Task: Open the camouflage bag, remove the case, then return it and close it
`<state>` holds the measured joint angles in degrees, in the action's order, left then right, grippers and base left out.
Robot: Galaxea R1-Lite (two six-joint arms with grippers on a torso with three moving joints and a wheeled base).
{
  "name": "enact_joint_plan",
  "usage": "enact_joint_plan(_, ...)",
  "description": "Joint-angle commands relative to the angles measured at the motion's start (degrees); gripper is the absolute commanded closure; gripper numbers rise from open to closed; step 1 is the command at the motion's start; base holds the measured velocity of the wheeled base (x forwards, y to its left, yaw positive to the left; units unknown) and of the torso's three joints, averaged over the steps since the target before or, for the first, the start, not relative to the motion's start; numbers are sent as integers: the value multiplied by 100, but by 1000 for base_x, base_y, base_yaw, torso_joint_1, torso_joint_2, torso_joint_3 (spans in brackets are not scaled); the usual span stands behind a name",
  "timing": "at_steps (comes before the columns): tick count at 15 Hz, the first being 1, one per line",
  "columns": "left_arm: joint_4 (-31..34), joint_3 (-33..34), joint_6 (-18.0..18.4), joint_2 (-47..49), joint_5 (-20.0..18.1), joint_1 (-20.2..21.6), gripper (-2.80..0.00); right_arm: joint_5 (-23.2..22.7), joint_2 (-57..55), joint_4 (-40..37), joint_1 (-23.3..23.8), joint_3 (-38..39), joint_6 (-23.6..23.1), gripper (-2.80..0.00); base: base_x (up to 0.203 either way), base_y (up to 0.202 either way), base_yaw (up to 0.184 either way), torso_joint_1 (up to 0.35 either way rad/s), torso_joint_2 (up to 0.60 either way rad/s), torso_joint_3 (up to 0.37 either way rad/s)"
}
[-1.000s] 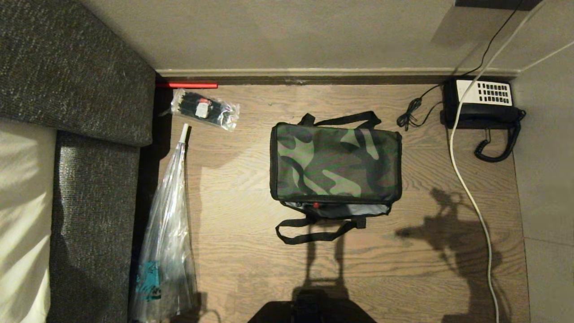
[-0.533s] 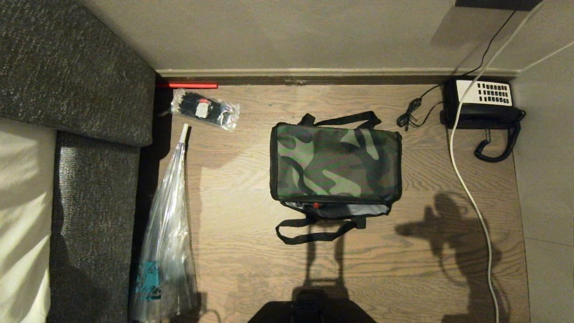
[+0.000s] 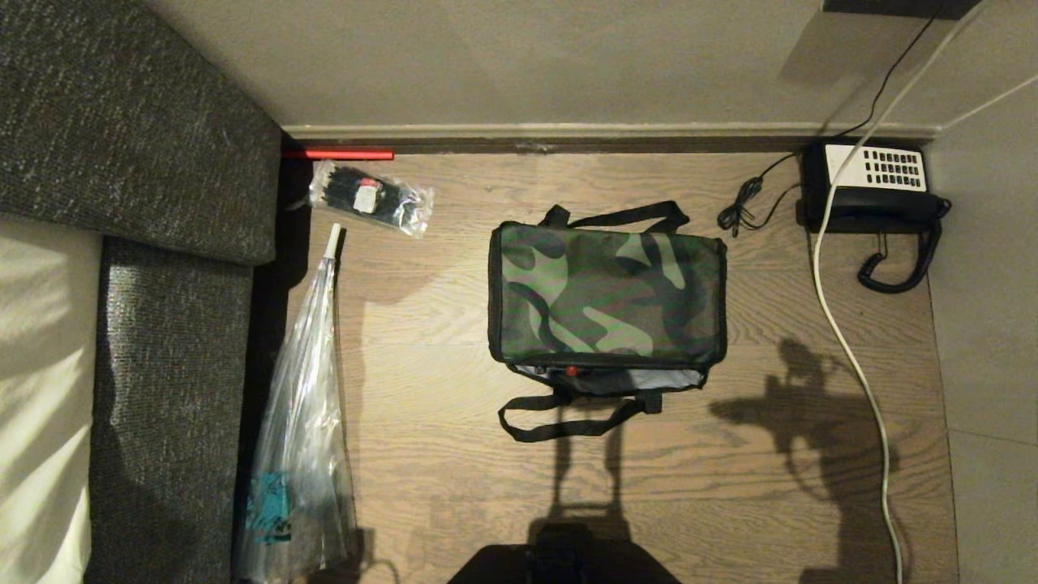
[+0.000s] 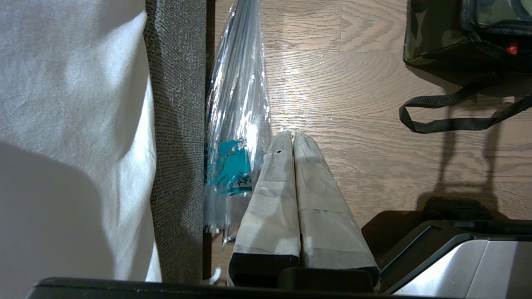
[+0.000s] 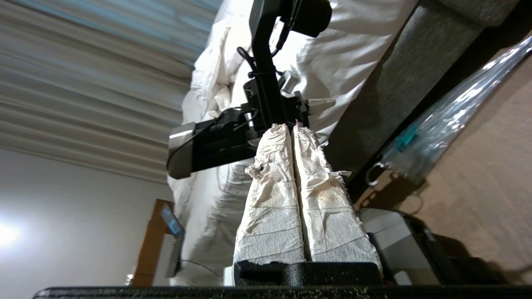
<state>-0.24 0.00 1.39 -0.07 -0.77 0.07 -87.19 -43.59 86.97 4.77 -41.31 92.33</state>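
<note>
Camouflage bag [image 3: 606, 296] on floor, well apart from both closed, empty grippers: left gripper [image 4: 293, 137], right gripper [image 5: 292, 128]

Left gripper [image 4: 293, 135]: parked low, pointing down at the floor, taped fingers [image 4: 274, 191] pressed together, nothing held. Right gripper [image 5: 292, 126]: raised and turned level, wrapped fingers [image 5: 328, 207] pressed together, nothing between them. Neither arm appears in the head view.

Camouflage bag [image 3: 606, 296] flat on floor
</note>
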Motion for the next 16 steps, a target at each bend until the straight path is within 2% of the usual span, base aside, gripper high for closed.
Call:
enact_joint_plan(1,-3,9,2,7,-2,1,0,-48,-8,69,-126,-22,-1172,0,0,0,0,0,0,0)
enact_joint_plan(2,-3,9,2,7,-2,1,0,-48,-8,69,-214,6,-2197,0,0,0,0,0,0,0)
enact_joint_plan(3,-3,9,2,7,-2,1,0,-48,6,69,-282,75,-2914,0,0,0,0,0,0,0)
enact_joint_plan(4,-3,9,2,7,-2,1,0,-48,27,69,-316,164,-3379,0,0,0,0,0,0,0)
enact_joint_plan(5,-3,9,2,7,-2,1,0,-48,28,69,-300,283,-3528,0,0,0,0,0,0,0)
enact_joint_plan(7,-3,9,2,7,-2,1,0,-48,157,69,-183,715,-3349,0,0,0,0,0,0,0)
enact_joint_plan(12,-3,9,2,7,-2,1,0,-44,176,-497,-204,827,-3151,0,0,0,0,0,0,0)
enact_joint_plan(14,-3,9,2,7,-2,1,0,168,229,-867,-219,838,-3193,0,0,0,0,0,0,0)
enact_joint_plan(16,-3,9,2,7,-2,1,0,148,236,-473,-246,908,-3277,0,0,0,0,0,0,0)
